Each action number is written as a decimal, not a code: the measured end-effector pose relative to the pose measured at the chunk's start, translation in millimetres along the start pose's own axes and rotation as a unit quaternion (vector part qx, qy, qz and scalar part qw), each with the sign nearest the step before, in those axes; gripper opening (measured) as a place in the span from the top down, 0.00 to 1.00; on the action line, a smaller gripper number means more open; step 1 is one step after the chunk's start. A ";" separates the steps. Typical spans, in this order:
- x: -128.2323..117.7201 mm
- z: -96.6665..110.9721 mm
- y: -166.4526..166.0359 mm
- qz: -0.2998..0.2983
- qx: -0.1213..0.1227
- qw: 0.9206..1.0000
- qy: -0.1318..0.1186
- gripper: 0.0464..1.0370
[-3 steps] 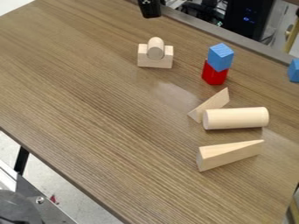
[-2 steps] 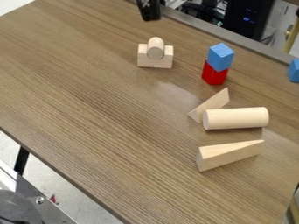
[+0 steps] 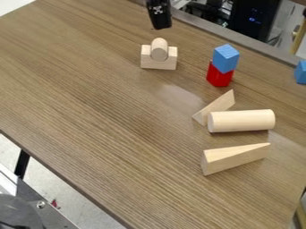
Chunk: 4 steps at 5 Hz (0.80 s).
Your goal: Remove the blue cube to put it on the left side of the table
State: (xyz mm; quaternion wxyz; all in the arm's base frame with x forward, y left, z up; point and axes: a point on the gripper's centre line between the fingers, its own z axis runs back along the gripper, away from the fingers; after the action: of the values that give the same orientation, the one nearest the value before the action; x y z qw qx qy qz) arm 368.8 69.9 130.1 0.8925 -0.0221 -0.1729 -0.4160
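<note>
Camera view, looking down at a slant on a big wood-grain counter, running pretty much corner to corner. Next biggest, down in the lower left corner: some metal framework, off past the near edge. Beyond the far edge, up at the top right, a black box with little blue lights.

Now the wood pieces, all plain and pale. Fat cylinder lying on its side, right of center. Long wedge just below, apart from the cylinder. Notched block up toward the top, near the middle. Thin triangular piece right by the cylinder's left end, can't tell if touching.

Black end effector hanging at the top edge, a bit above the notched block in the view and well apart from the blue stuff. Spread or pressed together? Honestly can't tell.

Blue cube stacked on a red block, upper right. Small cylinder seated in the notch. Last, a blue block, cut off at the right edge.
</note>
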 end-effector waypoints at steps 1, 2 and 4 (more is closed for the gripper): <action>7.0 3.6 0.2 0.040 0.012 0.999 -0.012 0.04; 16.6 0.4 -3.1 0.093 0.019 0.995 -0.008 0.04; 50.6 -6.3 -4.7 0.130 0.031 0.991 -0.010 0.04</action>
State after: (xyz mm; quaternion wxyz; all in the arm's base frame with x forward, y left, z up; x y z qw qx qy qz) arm 397.1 28.5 140.3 0.9373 -0.0214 -0.1904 -0.2910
